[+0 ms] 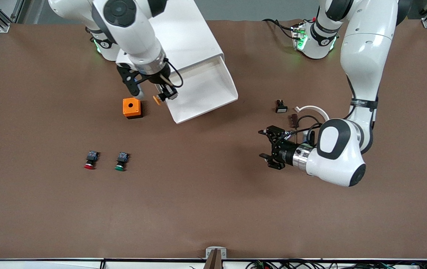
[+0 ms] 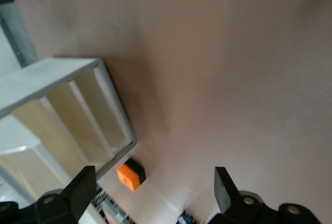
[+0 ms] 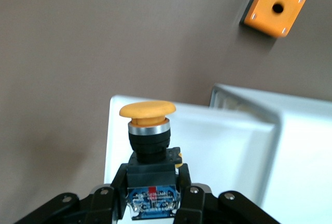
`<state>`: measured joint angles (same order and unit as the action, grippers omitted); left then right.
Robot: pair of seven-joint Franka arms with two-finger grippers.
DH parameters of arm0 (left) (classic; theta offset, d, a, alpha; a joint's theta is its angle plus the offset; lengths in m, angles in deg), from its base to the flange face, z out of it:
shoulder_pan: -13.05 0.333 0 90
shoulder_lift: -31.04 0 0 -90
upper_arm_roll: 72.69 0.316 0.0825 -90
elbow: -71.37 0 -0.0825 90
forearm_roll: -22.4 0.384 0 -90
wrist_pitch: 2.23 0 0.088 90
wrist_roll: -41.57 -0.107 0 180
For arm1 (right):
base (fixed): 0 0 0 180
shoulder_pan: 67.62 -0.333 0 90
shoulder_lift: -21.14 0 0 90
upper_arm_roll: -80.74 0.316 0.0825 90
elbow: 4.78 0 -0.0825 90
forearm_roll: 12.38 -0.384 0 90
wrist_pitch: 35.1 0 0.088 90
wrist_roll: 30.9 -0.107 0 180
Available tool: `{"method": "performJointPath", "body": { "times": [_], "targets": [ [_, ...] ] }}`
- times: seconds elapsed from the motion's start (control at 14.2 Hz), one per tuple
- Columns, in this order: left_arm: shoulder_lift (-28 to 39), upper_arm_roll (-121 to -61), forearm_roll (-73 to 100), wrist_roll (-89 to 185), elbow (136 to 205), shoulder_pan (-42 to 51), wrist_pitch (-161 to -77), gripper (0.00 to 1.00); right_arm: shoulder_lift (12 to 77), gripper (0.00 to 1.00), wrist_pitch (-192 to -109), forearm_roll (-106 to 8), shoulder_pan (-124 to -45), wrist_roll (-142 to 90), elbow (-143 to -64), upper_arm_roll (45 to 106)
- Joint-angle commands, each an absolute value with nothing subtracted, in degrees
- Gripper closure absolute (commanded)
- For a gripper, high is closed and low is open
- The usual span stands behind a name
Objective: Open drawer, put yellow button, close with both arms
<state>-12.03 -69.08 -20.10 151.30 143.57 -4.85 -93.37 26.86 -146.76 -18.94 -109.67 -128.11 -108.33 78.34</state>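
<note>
Nearest the front camera lie two small push buttons, a red-capped button [image 1: 90, 160] and beside it a green-capped button [image 1: 121, 161], both on the brown table covering [image 1: 198, 209] toward the right arm's end. Slightly farther from the camera, toward the left arm's end, the left gripper [image 1: 268, 147] hangs well above the bare covering with its black fingers [image 2: 78, 193] spread wide and nothing between them. Farther again sit a small black part [image 1: 281, 106] and a white curved plastic piece [image 1: 312, 109] near the left arm. An orange square box with a round hole [image 1: 132, 108] rests beside the pulled-out shallow white plastic drawer [image 1: 213, 93] of the white boxy cabinet [image 1: 183, 33]. The right gripper [image 1: 165, 95] is over the drawer's front corner, clenched on the black-and-blue body of the yellow button [image 3: 148, 130]. That button juts straight out past the fingertips, its rounded yellow-orange cap [image 1: 156, 99] foremost, above a silver ring and black collar, hanging over the drawer's side edge.
</note>
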Motion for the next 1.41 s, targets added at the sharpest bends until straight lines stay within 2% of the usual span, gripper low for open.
{"method": "performJointPath", "body": {
  "times": [0.0,0.21,0.56,1.27,1.34],
  "targets": [
    [-9.5,-68.4,-11.0,150.0,144.0,-5.3,-92.8,0.0,32.5,1.0,-146.9,-19.2,-113.6,-133.9,-102.8,77.5],
    [-6.6,-69.1,0.3,144.3,144.1,-6.2,-92.8,0.0,35.5,1.0,-147.9,-18.7,-116.9,-139.3,-100.3,77.4],
    [-3.2,-69.5,8.0,130.3,144.3,-6.0,-92.7,0.0,38.0,1.0,-149.5,-18.5,-121.7,-145.5,-99.9,77.4],
    [1.2,-70.5,13.9,90.7,144.9,-6.4,-93.3,0.0,40.2,1.0,-149.4,-18.2,-123.5,-147.4,-99.9,77.4],
    [1.4,-71.4,14.9,88.5,145.3,-6.3,-93.3,0.0,40.3,0.8,-149.4,-18.2,-123.5,-147.4,-99.9,77.4]
  ]
}}
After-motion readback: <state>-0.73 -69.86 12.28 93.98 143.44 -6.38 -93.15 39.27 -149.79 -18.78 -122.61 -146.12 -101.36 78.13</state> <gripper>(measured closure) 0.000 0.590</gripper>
